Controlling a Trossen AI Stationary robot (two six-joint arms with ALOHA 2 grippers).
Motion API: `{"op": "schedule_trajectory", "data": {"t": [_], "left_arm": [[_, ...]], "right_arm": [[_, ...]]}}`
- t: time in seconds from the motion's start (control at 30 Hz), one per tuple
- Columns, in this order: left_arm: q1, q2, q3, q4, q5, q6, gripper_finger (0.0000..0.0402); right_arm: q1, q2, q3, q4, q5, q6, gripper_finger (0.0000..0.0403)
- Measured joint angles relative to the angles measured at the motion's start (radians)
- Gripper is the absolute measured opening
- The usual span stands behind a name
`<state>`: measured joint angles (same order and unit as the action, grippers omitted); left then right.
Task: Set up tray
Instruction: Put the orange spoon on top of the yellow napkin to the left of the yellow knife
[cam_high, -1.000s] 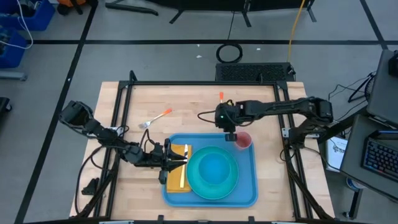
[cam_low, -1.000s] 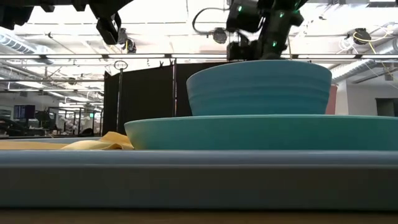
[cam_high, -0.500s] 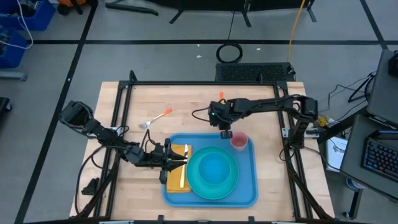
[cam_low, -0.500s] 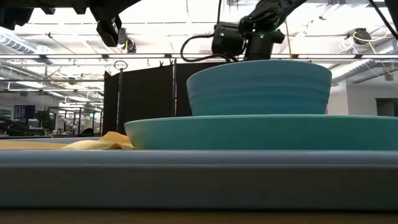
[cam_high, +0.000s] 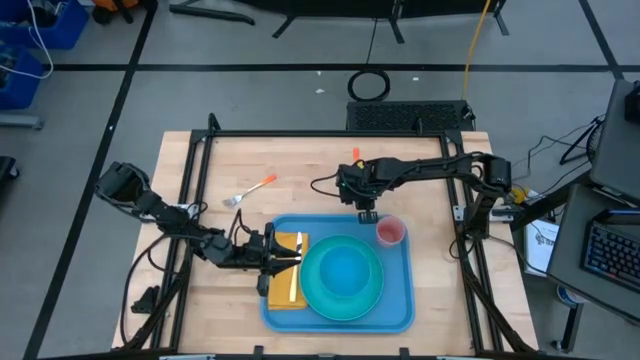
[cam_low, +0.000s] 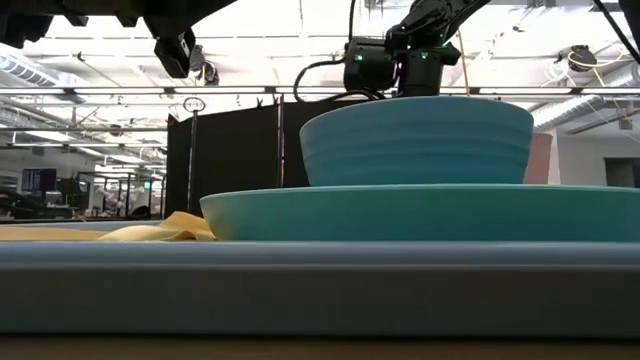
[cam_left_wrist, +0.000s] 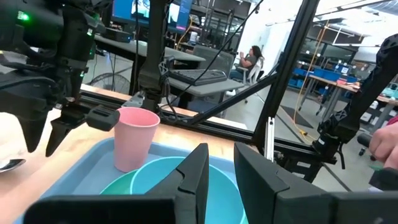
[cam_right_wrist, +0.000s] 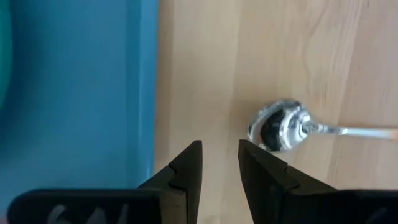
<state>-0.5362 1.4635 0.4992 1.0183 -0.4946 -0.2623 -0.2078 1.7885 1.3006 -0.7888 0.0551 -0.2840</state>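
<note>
1. Tray (cam_high: 400, 305): lies at the table's (cam_high: 300, 160) front centre, carrying napkin (cam_high: 283, 300), plate (cam_high: 318, 292) with bowl (cam_high: 345, 270) on it, and pink cup (cam_high: 389, 232) in its far right corner.
2. Left gripper (cam_high: 272, 260) hovers over the napkin's far part; fingers (cam_left_wrist: 196, 171) slightly apart, nothing between them.
3. Fork (cam_high: 250, 192) lies on bare wood, beyond the tray's left end.
4. Right gripper (cam_high: 366, 214) sits just beyond the tray's far rim, beside the cup; fingers (cam_right_wrist: 186, 168) a little apart and empty.
5. Spoon (cam_right_wrist: 286, 127) lies on wood just ahead of it. Probably the next pick: centre the fingers across the thin handle rather than the bowl end, descend squarely, and avoid nudging the cup.
</note>
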Motion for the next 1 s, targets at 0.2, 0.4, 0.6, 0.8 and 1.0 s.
{"op": "schedule_trajectory", "data": {"t": [0.2, 0.4, 0.6, 0.8, 1.0], "left_arm": [[0.0, 0.0, 0.0, -0.001, 0.0, 0.001, 0.0078], [0.0, 0.0, 0.0, -0.002, -0.003, 0.006, 0.0078], [0.007, 0.0, 0.0, -0.003, -0.002, 0.002, 0.0078], [0.007, 0.0, 0.0, -0.006, -0.002, -0.001, 0.0078], [0.007, 0.0, 0.0, -0.014, -0.002, -0.001, 0.0078]], "right_arm": [[0.015, -0.032, 0.0, 0.004, 0.027, -0.012, 0.0093], [-0.006, -0.052, 0.028, 0.006, 0.019, -0.024, 0.0093], [-0.061, -0.028, 0.091, -0.002, -0.069, -0.045, 0.0093], [-0.098, -0.016, 0.093, -0.026, -0.137, -0.041, 0.0093], [-0.099, 0.03, 0.093, -0.018, -0.139, -0.045, 0.0093]]}}
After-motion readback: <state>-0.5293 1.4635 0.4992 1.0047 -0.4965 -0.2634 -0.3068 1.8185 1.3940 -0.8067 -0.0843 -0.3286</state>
